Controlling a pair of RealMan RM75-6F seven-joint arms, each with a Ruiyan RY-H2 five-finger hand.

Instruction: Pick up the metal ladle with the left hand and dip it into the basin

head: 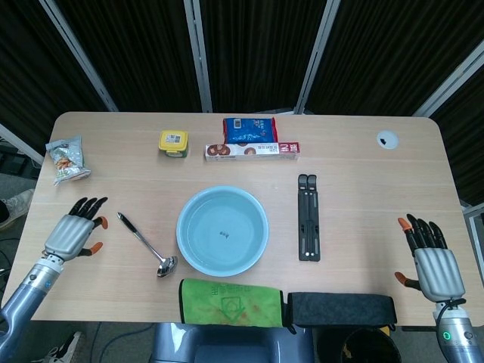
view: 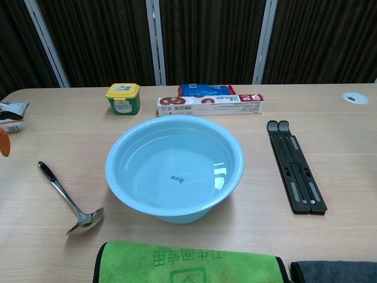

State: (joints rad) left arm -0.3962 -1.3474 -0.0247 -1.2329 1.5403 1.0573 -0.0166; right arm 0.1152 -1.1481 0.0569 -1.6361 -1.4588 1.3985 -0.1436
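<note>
Dark curtained panels close off the room behind a pale wooden table (head: 363, 162), and the round light-blue plastic basin (head: 221, 231) holding water sits near the middle of it; everything else is best placed from that basin.

Just to the basin's left lies the metal ladle with the black-tipped handle (head: 144, 242), flat on the wood. Its bowl rests close to the basin's lower-left rim, near the green cloth (head: 231, 302) at the front edge, and its long axis runs diagonally up and away from the basin, so the dark handle end is the part farthest from the basin and closest to the left hand (head: 74, 234).

That left hand hovers over the table to the left of the handle tip, near it but apart from it, fingers spread and holding nothing. In the chest view only an orange fingertip shows at the left border. The right hand (head: 432, 265) sits well apart on the far side of the basin, beyond the black folding stand (head: 308, 217), fingers likewise spread and empty.

So the left hand is plainly the nearer one, and the ladle lies to its right with the handle presented toward it. The grasp will probably need the hand to travel a short way toward the basin and close across the slanted handle.
</note>
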